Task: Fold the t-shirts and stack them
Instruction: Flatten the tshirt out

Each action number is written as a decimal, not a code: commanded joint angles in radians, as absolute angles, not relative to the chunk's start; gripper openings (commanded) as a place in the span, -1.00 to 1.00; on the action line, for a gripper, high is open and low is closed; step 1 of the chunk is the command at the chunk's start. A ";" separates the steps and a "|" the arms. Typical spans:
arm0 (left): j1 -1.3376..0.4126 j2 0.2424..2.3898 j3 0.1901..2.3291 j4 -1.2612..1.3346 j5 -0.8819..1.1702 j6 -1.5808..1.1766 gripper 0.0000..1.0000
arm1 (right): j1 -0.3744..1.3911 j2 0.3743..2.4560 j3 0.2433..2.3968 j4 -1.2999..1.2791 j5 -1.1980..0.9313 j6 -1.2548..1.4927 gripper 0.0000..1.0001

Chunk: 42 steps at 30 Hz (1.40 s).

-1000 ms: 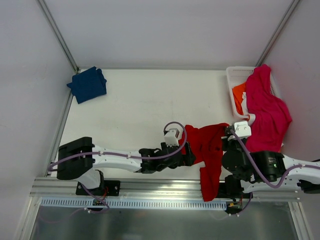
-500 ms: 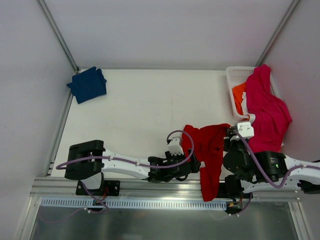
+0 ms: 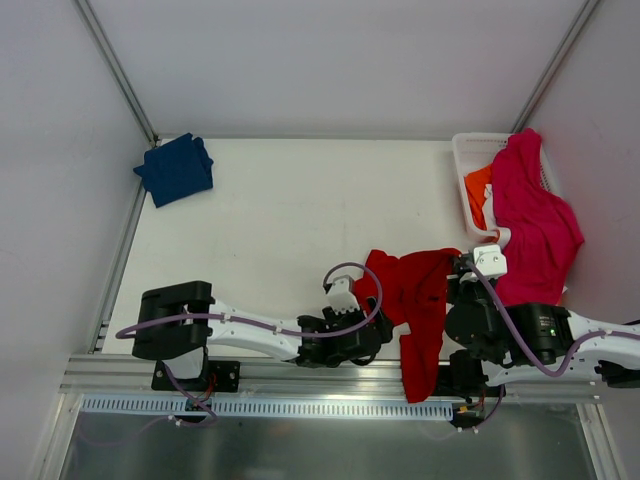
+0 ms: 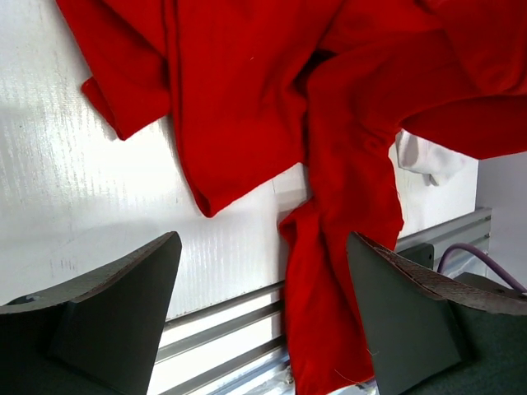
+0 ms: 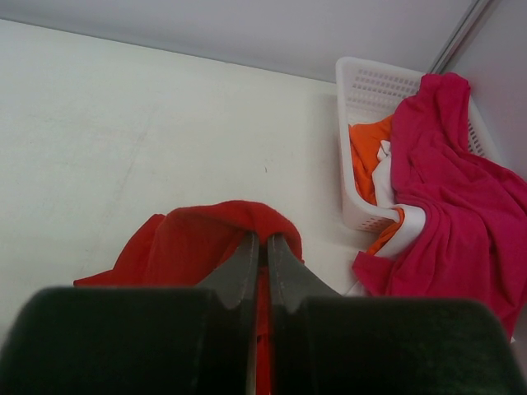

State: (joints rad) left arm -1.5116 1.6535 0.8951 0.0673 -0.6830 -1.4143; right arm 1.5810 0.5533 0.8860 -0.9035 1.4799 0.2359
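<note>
Progress looks early. Overhead: one folded navy blue cloth t-shirt point(image 3: 175, 170) lies far from the left gripper point(image 3: 382, 325), while a crumpled bright red cloth t-shirt point(image 3: 415, 300) lies right beside it, unfolded. Left wrist: gripper spread wide over the red cloth. Right wrist: right gripper point(image 5: 263, 247) pinches the red shirt; a magenta-pink cloth t-shirt point(image 5: 461, 214) waits to its right.

There were five t-shirts point(image 4: 247, 82) and one basket point(image 3: 468, 146): magenta tee point(image 3: 535, 215), orange tee point(image 3: 478, 188), white tee point(image 5: 380, 174) at it, red tee point(image 3: 415, 290) near, navy tee point(image 3: 176, 168) well apart.

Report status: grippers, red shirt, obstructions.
Left gripper open over red t-shirt. Right gripper shut on it. Shirt crumpled, tail hanging off near edge of table. No obstruction seen.
</note>
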 commanded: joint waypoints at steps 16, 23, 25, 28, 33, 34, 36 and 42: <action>-1.402 1.830 0.782 0.495 -0.422 -1.428 0.73 | 1.578 0.515 0.865 -0.919 1.582 0.268 -0.99; -1.378 1.894 0.804 0.552 -0.368 -1.399 0.71 | 1.578 0.506 0.854 -0.919 1.582 0.275 -0.99; -1.378 1.896 0.804 0.549 -0.373 -1.399 0.69 | 1.580 0.505 0.853 -0.919 1.580 0.275 -0.99; -1.376 1.887 0.805 0.525 -0.385 -1.396 0.61 | 1.578 0.502 0.848 -0.919 1.585 0.276 -0.99; -1.376 1.873 0.804 0.496 -0.403 -1.393 0.37 | 1.578 0.499 0.839 -0.920 1.583 0.285 -0.99; -1.376 1.870 0.801 0.489 -0.403 -1.394 0.28 | 1.580 0.499 0.839 -0.919 1.585 0.287 -0.99; -1.376 1.868 0.799 0.485 -0.408 -1.396 0.24 | 1.580 0.500 0.838 -0.919 1.580 0.291 -0.99; -1.376 1.842 0.770 0.446 -0.443 -1.431 0.18 | 1.580 0.509 0.842 -0.920 1.571 0.293 -0.99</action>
State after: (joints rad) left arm -1.3796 1.8599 0.8078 0.5541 -0.4038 -1.4220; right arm 1.5806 0.5087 0.8375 -0.9169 1.4799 0.2733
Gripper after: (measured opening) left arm 0.592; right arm 0.032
